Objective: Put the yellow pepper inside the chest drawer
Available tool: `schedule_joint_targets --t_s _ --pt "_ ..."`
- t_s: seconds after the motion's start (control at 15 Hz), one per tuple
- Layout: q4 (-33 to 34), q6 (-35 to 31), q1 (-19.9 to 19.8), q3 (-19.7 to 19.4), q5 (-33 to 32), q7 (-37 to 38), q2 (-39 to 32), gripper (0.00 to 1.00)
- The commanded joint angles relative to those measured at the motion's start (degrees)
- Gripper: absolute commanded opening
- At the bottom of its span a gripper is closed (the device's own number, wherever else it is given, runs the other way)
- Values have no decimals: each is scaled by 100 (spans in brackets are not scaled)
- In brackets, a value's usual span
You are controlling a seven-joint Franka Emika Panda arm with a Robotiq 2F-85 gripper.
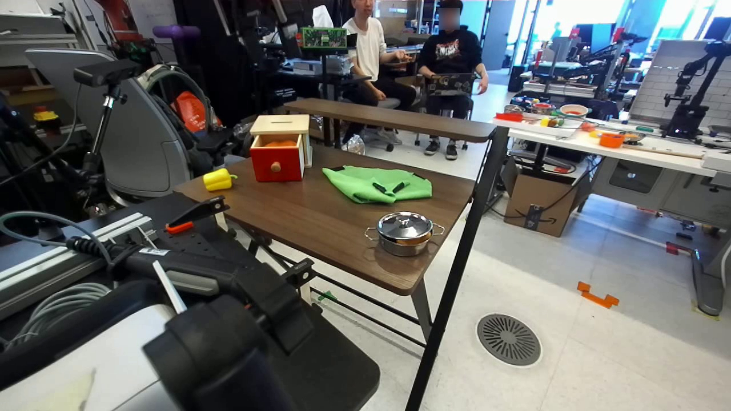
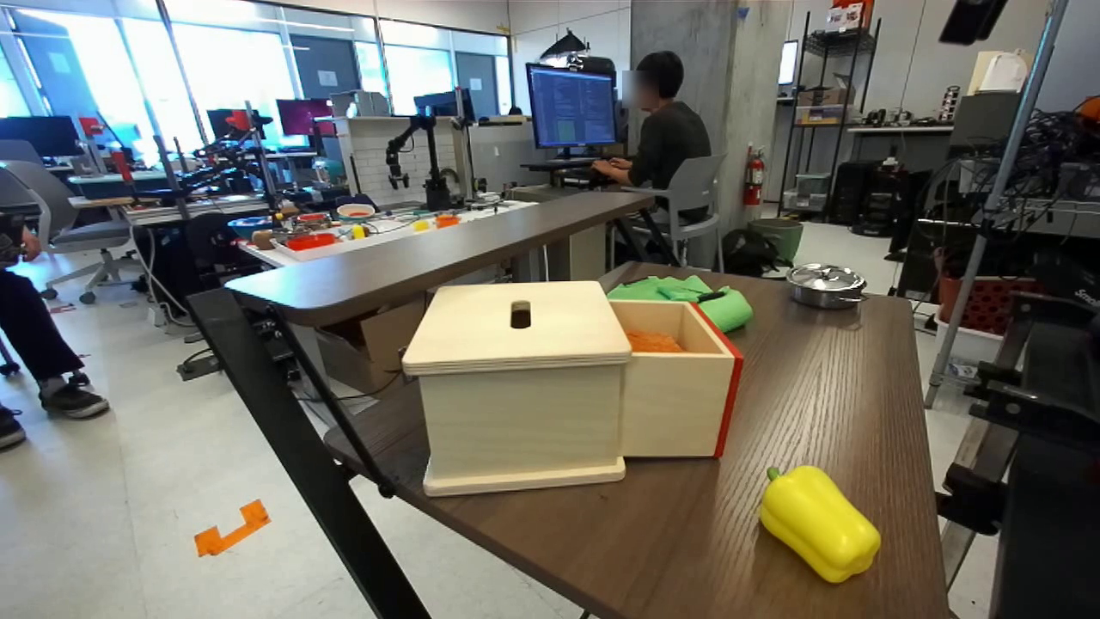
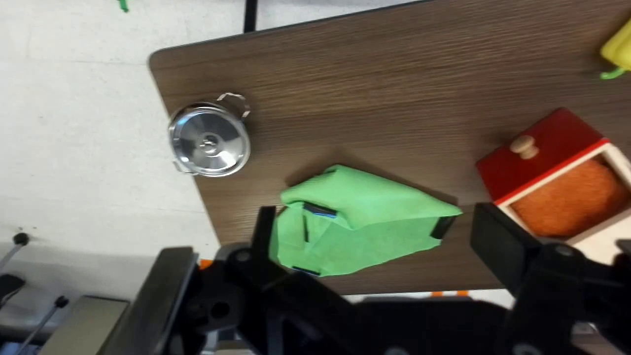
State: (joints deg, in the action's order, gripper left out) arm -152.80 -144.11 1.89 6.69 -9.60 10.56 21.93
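Observation:
The yellow pepper (image 1: 218,180) lies on the table near its edge, beside the chest; it also shows in an exterior view (image 2: 819,524) and partly at the right edge of the wrist view (image 3: 620,49). The chest (image 2: 520,421) has a light wooden top, and its red-fronted drawer (image 1: 278,164) is pulled open. The drawer also shows in the wrist view (image 3: 544,153). Something orange (image 3: 572,197) lies inside it. My gripper (image 3: 377,219) is open with nothing between its fingers, high above the green cloth. I cannot make out the gripper in the exterior views.
A green cloth (image 1: 377,184) lies crumpled on the brown table (image 1: 308,222). A lidded metal pot (image 1: 404,228) stands near a table corner. A raised shelf (image 1: 388,118) runs along one table side on black legs. Two people sit beyond it.

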Motion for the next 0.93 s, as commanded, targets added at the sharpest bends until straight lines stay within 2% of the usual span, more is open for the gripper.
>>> schedule_joint_targets --t_s 0.0,0.2,0.4,0.6,0.87 --pt "-7 -1072 688 29 1053 -265 -906 100" --pt "86 -1769 1231 152 2102 -367 -1738 100" --pt "370 -2015 1501 414 3007 -346 -2603 100" --pt "781 -2004 1438 768 3243 -238 -3395 100" --pt "1497 -1866 1509 860 2834 145 -4409 100"
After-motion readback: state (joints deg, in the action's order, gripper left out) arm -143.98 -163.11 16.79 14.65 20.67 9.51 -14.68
